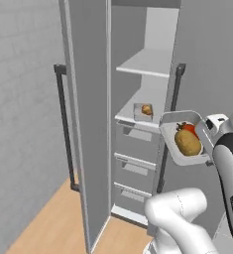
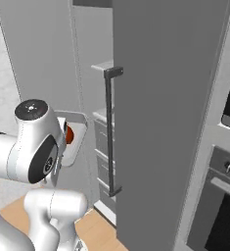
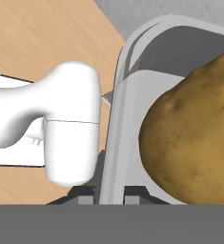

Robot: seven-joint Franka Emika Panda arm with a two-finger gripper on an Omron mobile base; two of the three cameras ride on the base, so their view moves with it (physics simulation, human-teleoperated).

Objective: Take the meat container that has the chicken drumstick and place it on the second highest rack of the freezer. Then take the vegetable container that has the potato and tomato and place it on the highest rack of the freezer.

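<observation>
Gripper (image 3: pixel 109 193) is clenching the rim of the vegetable container (image 1: pixel 173 144), one finger on each side of the wall. The grey tray is hanging in the air in front of the open freezer (image 1: pixel 90 99), tilted toward the cabinet, at about the height of the second highest rack (image 1: pixel 125 118). Inside it the potato (image 1: pixel 187 143) is lying close to the gripper, and the tomato (image 1: pixel 188 128) is sitting just behind it. The meat container (image 1: pixel 140 112) with the chicken drumstick (image 1: pixel 146 109) is resting on the second highest rack, and the highest rack (image 1: pixel 145 64) is standing above it.
</observation>
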